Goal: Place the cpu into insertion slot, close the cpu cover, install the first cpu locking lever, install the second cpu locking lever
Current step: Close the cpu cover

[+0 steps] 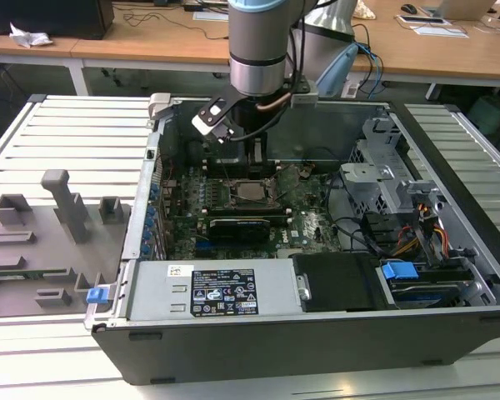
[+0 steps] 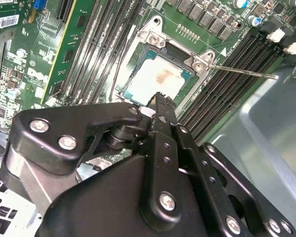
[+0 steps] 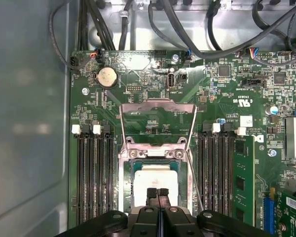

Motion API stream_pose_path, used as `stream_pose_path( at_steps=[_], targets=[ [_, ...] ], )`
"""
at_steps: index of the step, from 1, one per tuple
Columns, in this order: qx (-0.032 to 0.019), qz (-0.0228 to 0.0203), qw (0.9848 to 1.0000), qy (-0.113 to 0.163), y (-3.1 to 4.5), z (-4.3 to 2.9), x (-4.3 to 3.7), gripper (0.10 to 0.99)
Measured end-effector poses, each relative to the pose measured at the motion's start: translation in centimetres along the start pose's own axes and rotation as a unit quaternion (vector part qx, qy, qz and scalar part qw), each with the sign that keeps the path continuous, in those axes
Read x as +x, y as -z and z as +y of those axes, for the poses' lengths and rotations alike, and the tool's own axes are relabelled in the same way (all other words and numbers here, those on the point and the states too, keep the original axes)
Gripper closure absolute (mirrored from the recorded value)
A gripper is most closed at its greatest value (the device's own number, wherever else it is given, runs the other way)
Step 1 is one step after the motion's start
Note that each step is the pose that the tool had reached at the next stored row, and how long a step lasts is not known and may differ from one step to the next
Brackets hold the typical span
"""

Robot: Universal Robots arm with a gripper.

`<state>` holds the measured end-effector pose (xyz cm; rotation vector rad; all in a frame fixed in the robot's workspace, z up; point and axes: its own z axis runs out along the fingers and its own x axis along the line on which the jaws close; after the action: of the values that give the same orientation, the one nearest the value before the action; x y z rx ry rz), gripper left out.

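Cpu [image 3: 155,177] lies flat in slot [image 3: 153,154], cover [image 3: 158,104] standing open, gripper [image 3: 158,191] clenched empty just above it (chip likely light, stiff, fragile: grip opposite edges only).

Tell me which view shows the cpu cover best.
The first wrist view: the cpu cover is swung open, its whole frame and window facing the camera. In the exterior view it is hard to tell apart below the gripper; in the second wrist view I cannot make it out.
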<state>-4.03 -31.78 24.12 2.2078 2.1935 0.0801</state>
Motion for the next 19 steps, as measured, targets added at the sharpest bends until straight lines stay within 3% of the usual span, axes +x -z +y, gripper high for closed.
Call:
stream_pose_path(
  at_steps=[12,18,19],
  targets=[
    [0.0000,0.0000,1.0000,0.000,2.49,0.14,0.04,0.980],
    [0.0000,0.0000,1.0000,0.000,4.37,0.25,0.07,0.980],
    [0.0000,0.0000,1.0000,0.000,4.42,0.25,0.07,0.980]
  ],
)
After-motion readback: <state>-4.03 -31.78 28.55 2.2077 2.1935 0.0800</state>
